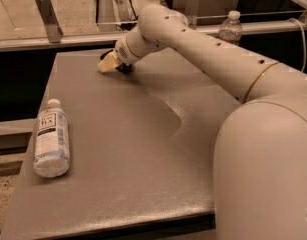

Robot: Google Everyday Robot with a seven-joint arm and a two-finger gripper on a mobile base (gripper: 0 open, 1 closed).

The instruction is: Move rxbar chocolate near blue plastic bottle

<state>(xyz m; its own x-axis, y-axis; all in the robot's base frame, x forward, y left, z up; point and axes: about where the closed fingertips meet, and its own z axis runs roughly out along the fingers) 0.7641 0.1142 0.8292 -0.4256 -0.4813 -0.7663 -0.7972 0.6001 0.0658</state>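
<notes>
Arm casing is crowding the right side of our view. The white arm (208, 49) is reaching from a large rounded body at lower right, which is being cut off by the edge of our view, across to the far left part of the grey desk (123, 159). At its tip the pincer (109, 62) is sitting low over the desk near the back edge, with a pale tan part pointing left. We are not able to tell whether the pincer is open or closed, as the wrist is covering most of it.

Just beneath and to the right of that tan part we are seeing a small dark patch (124, 69) against the desk. We are taking it for the rxbar chocolate, but it is mostly hidden under the pincer and we are not making out any print or its full outline. Whether the pincer is touching it we cannot say.

The blue plastic bottle (51, 140) is lying on its side near the left edge of the desk, white cap pointing away from us and label with dark lettering facing up. It is lying well apart from the pincer and the dark patch.

Behind the desk, a clear water bottle (230, 28) is standing upright on a ledge, with its lower part hidden by the arm.
</notes>
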